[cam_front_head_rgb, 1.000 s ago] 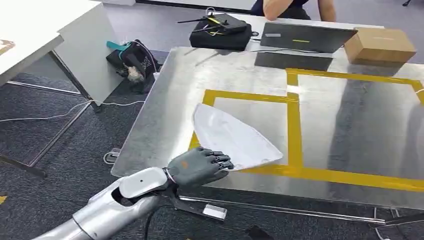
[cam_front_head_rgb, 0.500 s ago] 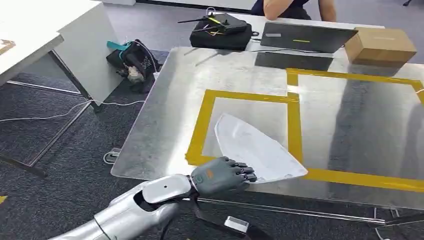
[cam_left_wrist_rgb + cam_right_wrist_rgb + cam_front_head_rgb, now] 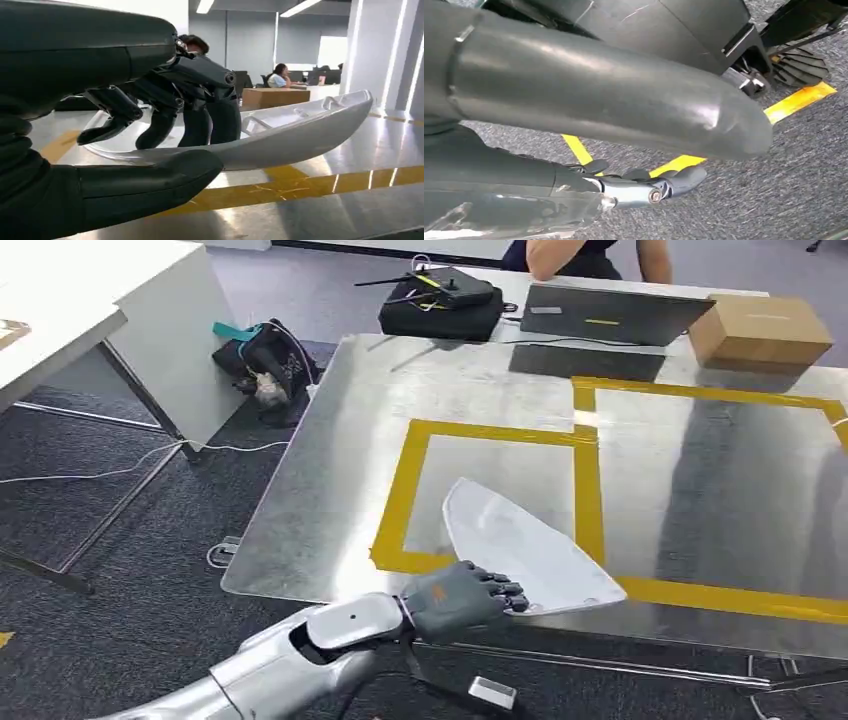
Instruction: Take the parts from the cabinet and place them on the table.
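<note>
Head view: part held at the tabletop's near edge

The pale curved part (image 3: 530,552) lies across the yellow tape (image 3: 398,495) on the metal tabletop (image 3: 330,470). The left hand (image 3: 462,597) clamps its near edge, fingers (image 3: 210,120) above, thumb below. The right hand (image 3: 589,107) hangs over carpet, grasp unclear.

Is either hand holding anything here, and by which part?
The left hand grips the white curved part at its near edge, thumb underneath, fingers on top.
</note>
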`<act>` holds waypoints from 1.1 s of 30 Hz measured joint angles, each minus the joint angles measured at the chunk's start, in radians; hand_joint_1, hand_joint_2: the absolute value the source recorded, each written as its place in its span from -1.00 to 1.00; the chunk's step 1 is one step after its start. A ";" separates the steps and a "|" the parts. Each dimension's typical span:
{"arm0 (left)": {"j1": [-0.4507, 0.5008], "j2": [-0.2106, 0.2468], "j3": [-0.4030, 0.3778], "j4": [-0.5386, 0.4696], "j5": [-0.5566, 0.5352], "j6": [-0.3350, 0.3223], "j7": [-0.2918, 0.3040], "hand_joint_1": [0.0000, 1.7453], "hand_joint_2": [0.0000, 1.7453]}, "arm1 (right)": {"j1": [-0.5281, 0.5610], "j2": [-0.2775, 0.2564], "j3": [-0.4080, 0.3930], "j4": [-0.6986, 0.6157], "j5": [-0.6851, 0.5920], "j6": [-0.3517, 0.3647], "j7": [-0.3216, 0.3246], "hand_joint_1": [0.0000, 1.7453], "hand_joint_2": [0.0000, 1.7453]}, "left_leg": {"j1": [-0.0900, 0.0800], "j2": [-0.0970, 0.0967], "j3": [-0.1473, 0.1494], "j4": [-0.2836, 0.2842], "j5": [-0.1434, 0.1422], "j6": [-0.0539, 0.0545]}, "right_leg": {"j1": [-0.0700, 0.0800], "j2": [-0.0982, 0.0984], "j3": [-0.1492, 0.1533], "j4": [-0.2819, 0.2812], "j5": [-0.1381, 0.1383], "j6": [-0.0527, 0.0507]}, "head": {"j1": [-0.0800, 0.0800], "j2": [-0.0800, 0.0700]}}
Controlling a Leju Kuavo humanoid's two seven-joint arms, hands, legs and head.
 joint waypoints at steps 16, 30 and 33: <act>-0.045 -0.023 -0.004 0.057 0.000 -0.009 0.025 1.00 1.00 | -0.001 0.005 0.000 0.000 0.005 0.004 0.002 -1.00 -1.00 | 0.000 0.000 0.000 0.000 0.000 0.000 | 0.000 0.000 0.004 0.000 0.000 0.000 | 0.000 0.000; -0.128 -0.062 -0.003 0.171 -0.023 -0.003 0.110 1.00 1.00 | -0.003 0.016 0.000 -0.001 0.018 0.031 0.002 -1.00 -1.00 | 0.000 0.000 0.000 0.000 0.001 -0.001 | 0.000 0.000 0.010 0.002 0.001 0.000 | 0.000 0.000; -0.134 -0.063 0.002 0.198 -0.030 0.016 0.128 1.00 1.00 | -0.003 0.020 0.000 -0.001 0.018 0.036 0.002 -1.00 -1.00 | 0.000 0.000 0.000 0.000 0.001 -0.001 | 0.000 0.000 0.010 0.002 0.001 0.000 | 0.000 0.000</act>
